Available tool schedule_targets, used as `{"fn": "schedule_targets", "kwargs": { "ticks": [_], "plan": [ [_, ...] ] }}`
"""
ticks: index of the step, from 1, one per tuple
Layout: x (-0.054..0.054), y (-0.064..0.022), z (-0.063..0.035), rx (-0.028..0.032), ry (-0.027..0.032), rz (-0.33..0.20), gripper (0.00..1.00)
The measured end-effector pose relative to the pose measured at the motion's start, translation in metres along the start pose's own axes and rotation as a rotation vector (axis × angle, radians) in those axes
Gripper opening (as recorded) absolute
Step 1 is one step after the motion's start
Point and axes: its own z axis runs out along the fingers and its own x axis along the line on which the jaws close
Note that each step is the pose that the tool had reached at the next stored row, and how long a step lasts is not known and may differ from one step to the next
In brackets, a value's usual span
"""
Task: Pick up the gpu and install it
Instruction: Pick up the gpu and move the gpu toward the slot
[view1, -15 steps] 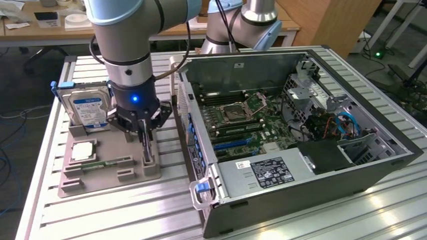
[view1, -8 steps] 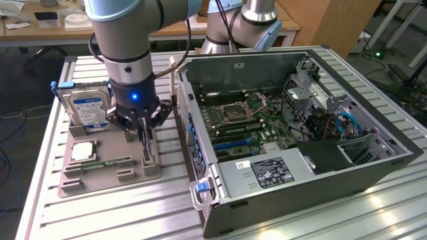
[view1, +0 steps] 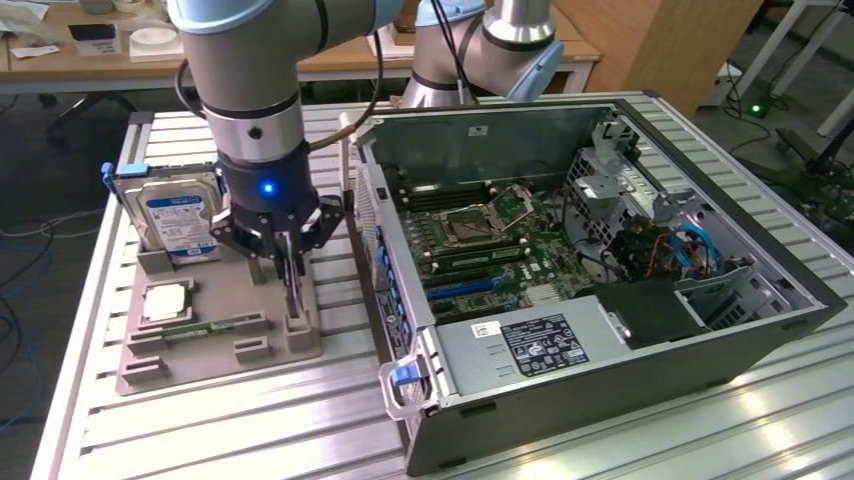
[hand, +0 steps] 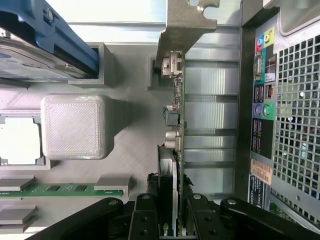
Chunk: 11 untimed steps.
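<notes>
1. The tool (view1: 287, 268) hangs straight down from the arm over the grey holder (view1: 200, 365), at the holder's edge nearest the case (view1: 574, 380).
2. It is clenched on the gpu (view1: 295, 305). In the wrist view the two black fingers (hand: 145, 220) press on either face of the card, with the tool (hand: 171, 220) centred over its top edge.
3. The gpu (hand: 176, 125) stands on edge in a slot of the holder. Its lower end looks seated in the slot, though I cannot tell whether it has lifted at all.
4. Its grey metal bracket (hand: 185, 25) sits at the end of the card away from the fingers.
5. On the holder, toward the exterior view's left of the gpu:
   - the drive (view1: 178, 222) stands upright at the far end, with its blue label facing out
   - the chip (view1: 166, 301) lies flat nearer
   - the memory stick (view1: 214, 327) lies on edge just in front of it
6. The case lies on its side at the exterior view's right, just beside the holder, open on top with the board (view1: 494, 250) exposed.
7. Holder and case both rest on the slatted metal desk (view1: 240, 430).
</notes>
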Motion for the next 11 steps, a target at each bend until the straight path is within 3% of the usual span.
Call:
{"fn": "schedule_targets", "kwargs": {
  "ticks": [11],
  "plan": [
    [-0.0002,-0.0011,-0.0073,-0.0053,0.0002,0.000,0.27]
  ]
}}
